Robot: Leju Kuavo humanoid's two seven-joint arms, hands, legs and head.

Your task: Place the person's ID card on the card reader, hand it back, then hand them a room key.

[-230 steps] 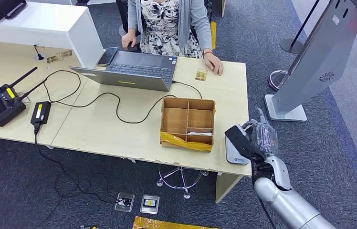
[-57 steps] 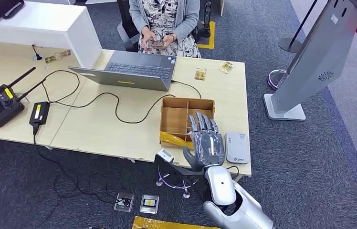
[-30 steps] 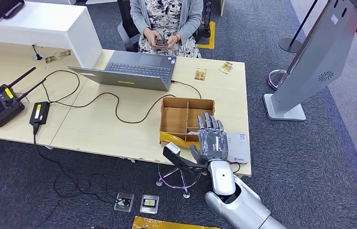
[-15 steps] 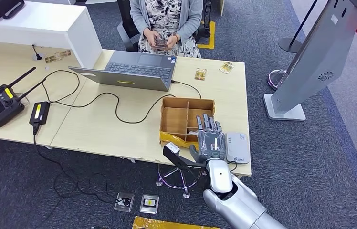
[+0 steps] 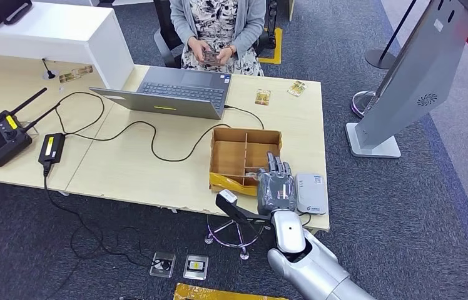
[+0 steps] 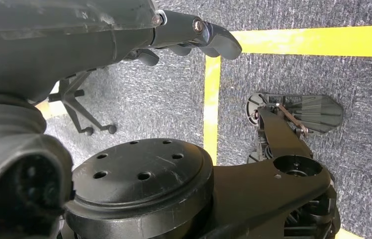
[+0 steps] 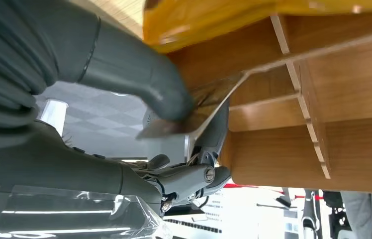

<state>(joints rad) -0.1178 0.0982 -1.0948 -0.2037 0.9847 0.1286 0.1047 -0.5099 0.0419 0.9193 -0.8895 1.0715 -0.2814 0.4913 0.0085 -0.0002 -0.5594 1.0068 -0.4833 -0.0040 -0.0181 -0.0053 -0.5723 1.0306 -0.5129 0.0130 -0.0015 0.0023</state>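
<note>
Light wood desk (image 5: 156, 169) on grey carpet carries a partitioned cardboard box (image 5: 246, 161) near its 5 o'clock corner, with the card reader (image 5: 311, 193) just beside it at 3 o'clock. An open laptop (image 5: 175, 92) sits at 12 o'clock, its black cable (image 5: 150, 134) trailing across. Two small items (image 5: 279, 93), possibly cards, lie at 1 o'clock. A radio unit (image 5: 3, 136) and power adapter (image 5: 52, 148) occupy 9 o'clock.

An office reception desk: laptop (image 5: 175, 94), card reader (image 5: 311, 192), grey carpet (image 5: 406, 206), standing kiosk (image 5: 413, 81).
</note>
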